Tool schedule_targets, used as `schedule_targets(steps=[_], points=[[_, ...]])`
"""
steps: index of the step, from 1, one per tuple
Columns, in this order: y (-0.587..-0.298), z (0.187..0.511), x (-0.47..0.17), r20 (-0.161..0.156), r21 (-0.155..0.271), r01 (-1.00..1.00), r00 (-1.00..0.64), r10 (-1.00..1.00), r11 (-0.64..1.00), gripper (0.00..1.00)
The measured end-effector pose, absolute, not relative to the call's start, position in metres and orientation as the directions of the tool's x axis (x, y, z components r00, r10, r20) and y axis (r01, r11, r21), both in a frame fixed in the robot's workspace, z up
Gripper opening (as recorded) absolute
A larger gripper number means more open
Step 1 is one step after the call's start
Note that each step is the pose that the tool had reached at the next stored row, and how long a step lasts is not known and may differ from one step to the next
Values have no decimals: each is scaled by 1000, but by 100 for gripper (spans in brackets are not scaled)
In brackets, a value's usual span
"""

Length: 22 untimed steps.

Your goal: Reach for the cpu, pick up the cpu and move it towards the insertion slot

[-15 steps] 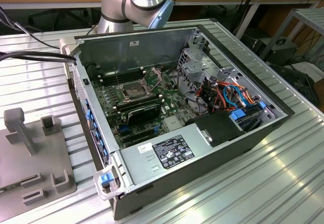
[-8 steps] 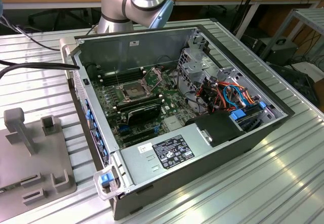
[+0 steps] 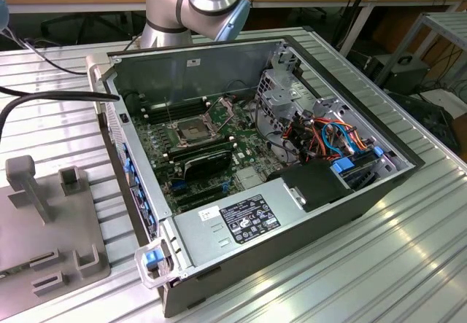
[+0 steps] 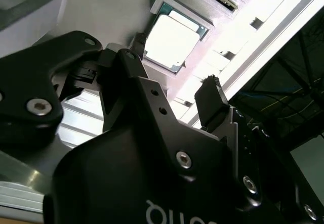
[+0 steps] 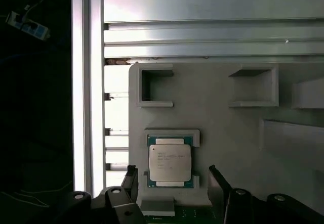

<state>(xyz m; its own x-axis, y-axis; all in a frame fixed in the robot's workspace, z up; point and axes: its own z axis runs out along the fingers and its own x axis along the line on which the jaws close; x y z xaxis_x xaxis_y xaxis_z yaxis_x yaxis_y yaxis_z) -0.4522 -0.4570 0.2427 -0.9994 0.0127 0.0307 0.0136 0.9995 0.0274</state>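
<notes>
"Silver lid, green rim: was that one cpu [image 5: 170, 162], lying flat in a recess of the grey plate [image 5: 228, 133]?"

"One, yes. The gripper [image 5: 171, 176] was right at it, its two black fingers [image 5: 130, 181] spread wide, one on each side of the chip and gripping nothing. Whether they touched the plate, I couldn't tell."

"Any writing?"

"A few dark lines on the lid, too small to read."

"And around it?"

"Two bracket-shaped holders [image 5: 154, 87] stood on the same plate, which lay on a ribbed aluminium table [image 5: 202, 32]. In the exterior view, the one insertion slot [image 3: 188, 131] sat inside the open computer case [image 3: 190, 64], just beside a black card [image 3: 208, 161]. One printed sticker [image 3: 248, 217] lay nearer the camera."
</notes>
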Motion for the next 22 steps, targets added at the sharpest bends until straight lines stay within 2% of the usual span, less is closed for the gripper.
schedule_targets(steps=[22], points=[[-457,205,-452,26,27,13,-1000,13,1000,66]])
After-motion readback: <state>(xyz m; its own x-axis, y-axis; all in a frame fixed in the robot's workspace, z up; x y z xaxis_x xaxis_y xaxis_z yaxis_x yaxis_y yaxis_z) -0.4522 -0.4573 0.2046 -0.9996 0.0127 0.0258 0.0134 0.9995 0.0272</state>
